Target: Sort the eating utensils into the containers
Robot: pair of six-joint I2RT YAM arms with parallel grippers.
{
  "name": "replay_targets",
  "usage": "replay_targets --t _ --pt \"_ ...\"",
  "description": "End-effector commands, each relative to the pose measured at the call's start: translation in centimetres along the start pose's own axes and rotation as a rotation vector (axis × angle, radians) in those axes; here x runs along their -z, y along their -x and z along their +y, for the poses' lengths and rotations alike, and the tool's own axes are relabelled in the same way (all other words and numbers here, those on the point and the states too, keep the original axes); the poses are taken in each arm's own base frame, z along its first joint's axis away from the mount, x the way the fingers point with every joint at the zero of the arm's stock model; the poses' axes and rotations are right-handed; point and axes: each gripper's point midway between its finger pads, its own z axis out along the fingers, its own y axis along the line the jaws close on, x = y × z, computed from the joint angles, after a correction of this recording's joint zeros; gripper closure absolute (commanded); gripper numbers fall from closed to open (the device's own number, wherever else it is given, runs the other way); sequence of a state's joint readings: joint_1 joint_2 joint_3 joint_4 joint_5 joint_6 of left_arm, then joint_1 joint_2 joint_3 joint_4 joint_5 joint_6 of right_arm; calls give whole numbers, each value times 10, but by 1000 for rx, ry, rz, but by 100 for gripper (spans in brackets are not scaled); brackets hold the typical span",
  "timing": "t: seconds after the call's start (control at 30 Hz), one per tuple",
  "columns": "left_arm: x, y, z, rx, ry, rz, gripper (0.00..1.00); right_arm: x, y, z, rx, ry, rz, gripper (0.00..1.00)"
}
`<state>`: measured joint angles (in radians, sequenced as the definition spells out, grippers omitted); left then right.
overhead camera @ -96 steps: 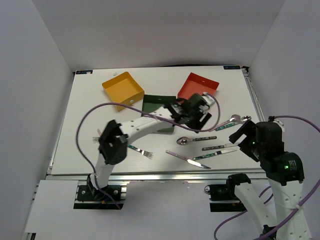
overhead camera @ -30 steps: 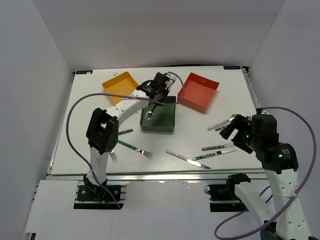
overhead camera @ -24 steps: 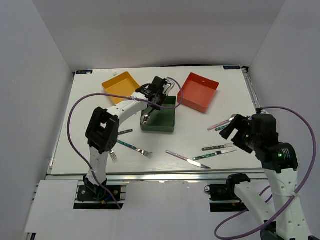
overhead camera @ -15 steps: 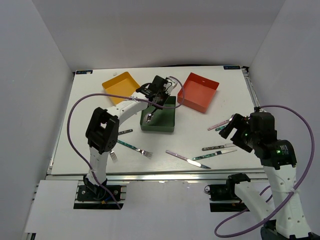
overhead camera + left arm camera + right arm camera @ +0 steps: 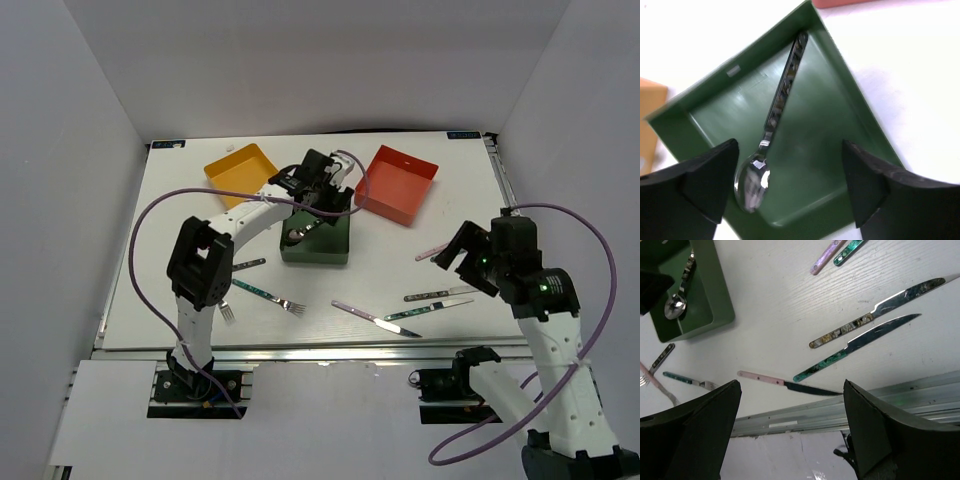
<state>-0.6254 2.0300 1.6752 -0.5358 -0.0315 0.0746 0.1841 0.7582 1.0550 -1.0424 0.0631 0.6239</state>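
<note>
left jaws apart over green tray (image 5: 830, 130) | spoon (image 5: 780, 100) inside, handle tip at wall | right jaws apart above knives (image 5: 877, 307)

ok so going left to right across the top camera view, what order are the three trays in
yellow tray → dark green tray → red-orange tray

Lab: white-walled enclosure (image 5: 300, 60), robot table (image 5: 380, 272)
</note>
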Motion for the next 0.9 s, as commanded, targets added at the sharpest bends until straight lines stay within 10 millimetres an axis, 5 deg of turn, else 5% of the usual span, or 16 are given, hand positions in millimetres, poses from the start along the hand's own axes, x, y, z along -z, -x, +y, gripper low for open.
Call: replay_targets --t 0.0,0.17,0.3,0.4,0.5,0.7,0.87 --pt "57 52 -3 105 -15 -179 2 -27 13 -4 -7 -44 -42 12" --pt "104 66 13 335 127 -258 2 -77 20 -43 -90 -337 -30 11" --pt "147 30 33 546 281 -227 2 -109 41 -52 -119 -425 -114 23" --pt "170 2 38 584 327 -206 2 -134 41 -60 -119 -494 -85 46" --pt "189 -18 41 587 352 -183 2 -156 40 -71 -125 -584 -43 48" --pt "209 -44 37 560 333 -144 2 -188 43 -89 -168 -640 -6 50" --pt "211 -56 31 527 303 -115 2 -214 54 -85 -173 -563 -15 50"
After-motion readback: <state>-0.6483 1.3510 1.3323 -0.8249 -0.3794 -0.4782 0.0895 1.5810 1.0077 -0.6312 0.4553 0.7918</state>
